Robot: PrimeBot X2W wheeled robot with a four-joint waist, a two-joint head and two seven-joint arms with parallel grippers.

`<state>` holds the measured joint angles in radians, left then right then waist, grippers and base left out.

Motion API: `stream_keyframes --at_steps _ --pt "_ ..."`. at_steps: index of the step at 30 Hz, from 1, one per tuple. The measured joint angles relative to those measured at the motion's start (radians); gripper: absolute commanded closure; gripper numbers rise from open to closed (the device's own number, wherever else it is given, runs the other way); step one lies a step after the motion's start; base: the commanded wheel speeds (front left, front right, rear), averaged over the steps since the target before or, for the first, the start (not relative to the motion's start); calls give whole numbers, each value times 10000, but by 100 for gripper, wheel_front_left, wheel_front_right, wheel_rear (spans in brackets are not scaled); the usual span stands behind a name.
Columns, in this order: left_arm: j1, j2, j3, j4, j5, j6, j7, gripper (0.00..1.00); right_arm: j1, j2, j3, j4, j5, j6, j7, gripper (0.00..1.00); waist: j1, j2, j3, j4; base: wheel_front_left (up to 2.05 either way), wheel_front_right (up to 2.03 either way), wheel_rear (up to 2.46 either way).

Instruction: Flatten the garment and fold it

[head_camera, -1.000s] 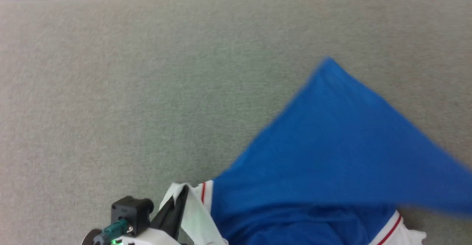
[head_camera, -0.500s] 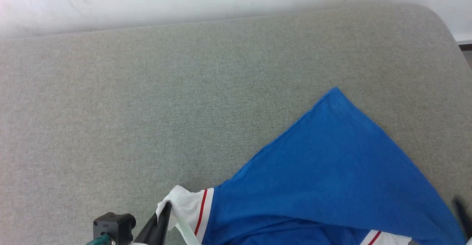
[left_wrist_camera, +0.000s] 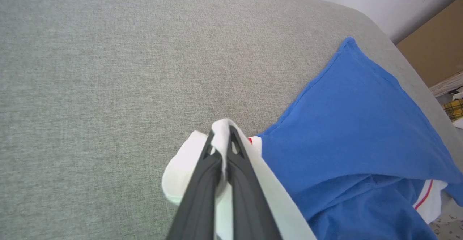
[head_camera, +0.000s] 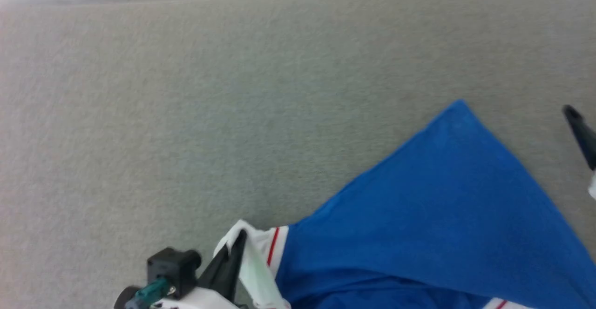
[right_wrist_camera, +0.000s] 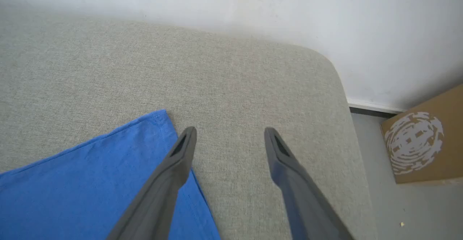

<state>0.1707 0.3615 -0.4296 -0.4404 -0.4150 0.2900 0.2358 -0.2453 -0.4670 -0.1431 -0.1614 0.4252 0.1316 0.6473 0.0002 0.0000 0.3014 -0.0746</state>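
Now, left gripper (left_wrist_camera: 221,136) pinches the smooth jersey garment's (head_camera: 442,206) white sleeve; right gripper (right_wrist_camera: 229,133) spread beside its pointed blue corner on nubbly grey upholstery (head_camera: 186,113).

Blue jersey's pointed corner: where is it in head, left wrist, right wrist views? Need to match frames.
Head view: pointed corner of the royal-blue jersey T-shirt, right of centre, mid-height.
Left wrist view: upper right, beyond the shut left pincer.
Right wrist view: left of centre, beside the open right pincer.
Shared landmark: the grey woven surface, its rounded far corner close to that blue tip.
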Motion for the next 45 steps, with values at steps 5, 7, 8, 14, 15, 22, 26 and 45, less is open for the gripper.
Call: stream_keyframes --at_steps 5,7,8,14,15,22,26,45 --pt "-460 -251 -293 136 123 -77 0 100 -1269 -663 1430 1398 -10 2 399 0 1 0 473 520 0 0 0" --pt "-569 -355 -347 194 125 -79 -17 100 -1573 -811 1829 1887 77 2 566 0 0 0 649 741 0 0 0" --pt "-584 -408 -382 232 134 -79 -48 100 -1675 -930 2048 2119 107 2 673 0 0 0 736 851 0 0 0" --pt "-791 -546 -571 420 211 -163 -174 100 -2047 -1475 3014 2876 648 0 646 0 0 0 1206 1445 0 0 0" --pt "-802 -566 -587 435 211 -165 -178 100 -2072 -1536 3185 2951 752 0 616 0 0 0 1279 1526 0 0 0" --pt "-819 -654 -652 562 211 -165 -226 100 -2472 -2132 3822 3126 1557 -2 650 59 -4 0 1684 1893 0 0 0" --pt "-957 -650 -648 619 213 -167 -221 100 -2663 -2140 3847 3371 1592 15 518 100 -3 0 1730 1894 0 0 0" --pt "-5205 541 506 1964 815 -1448 -571 100 -3092 -403 1450 3624 623 10 -2940 100 -2 0 -460 697 0 0 0"
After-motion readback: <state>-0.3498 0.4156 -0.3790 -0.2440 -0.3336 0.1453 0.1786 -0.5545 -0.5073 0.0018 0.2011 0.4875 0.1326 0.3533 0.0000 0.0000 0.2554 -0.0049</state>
